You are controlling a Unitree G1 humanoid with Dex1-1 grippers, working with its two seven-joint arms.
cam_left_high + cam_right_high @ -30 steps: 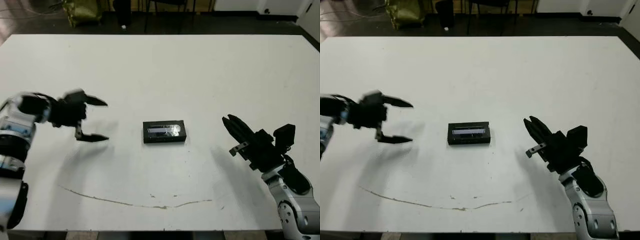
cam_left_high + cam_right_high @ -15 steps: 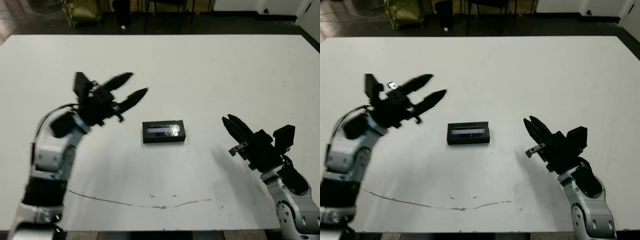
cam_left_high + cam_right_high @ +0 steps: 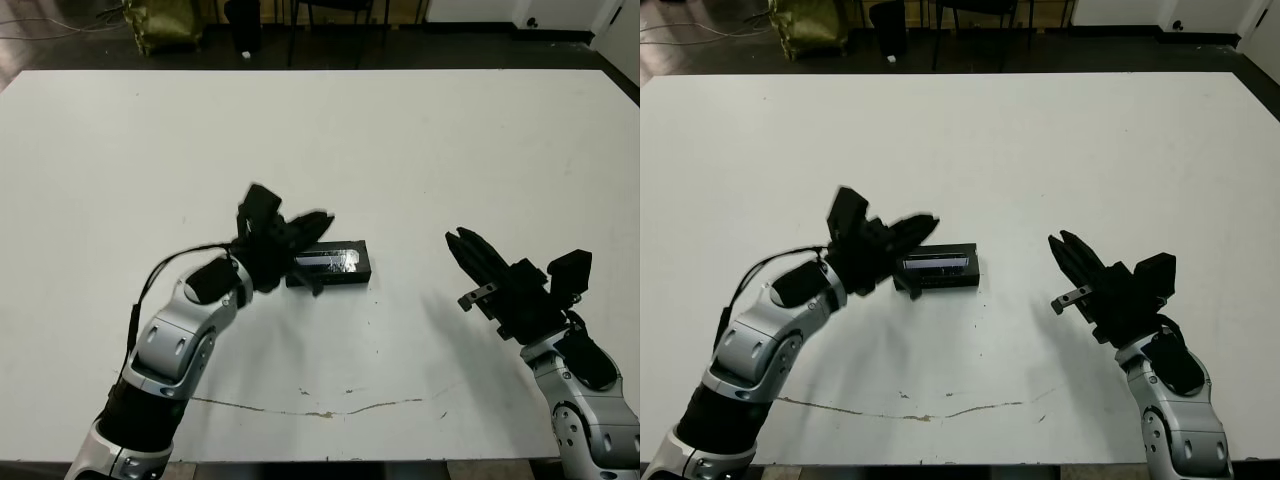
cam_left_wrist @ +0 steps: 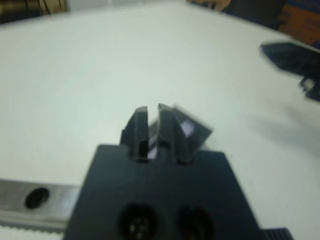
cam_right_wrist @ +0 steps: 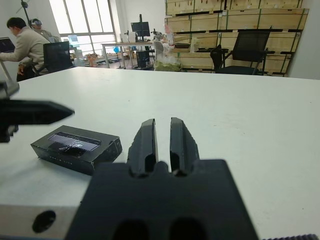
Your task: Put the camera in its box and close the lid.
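On the white table (image 3: 420, 130), near its middle and somewhat toward the robot's edge, sits a small black rectangular box with the shallow black lid (image 3: 333, 262) already on it; the lid's glossy grey-blue window strip faces up and catches the light. The tray beneath cannot be told apart from the cover in these views, and the slim black camera is not to be made out (it may lie under the window, but the glare hides whatever is there).

The left gripper (image 3: 312, 254), black and two-fingered at the end of a silver-grey arm, is at the left end of the closed box. One finger reaches over the lid's far left corner and the other drops at its near left side, so the fingers stand narrowly apart around that end; whether they actually touch the lid cannot be told, as the tips are blurred. In the left wrist view the same two fingers (image 4: 141, 131) show a slim gap with the lid just beyond them.

The right gripper (image 3: 1068, 252) hovers well apart from the box, toward the table's right side and nearer the robot's edge. Its two black fingers (image 5: 145, 142) lie almost parallel, nearly together, gripping nothing.

A thin brownish scratch line (image 3: 300, 408) runs along the table near the robot's edge. In the right wrist view a person (image 5: 25, 42) sits at a desk beyond the table.
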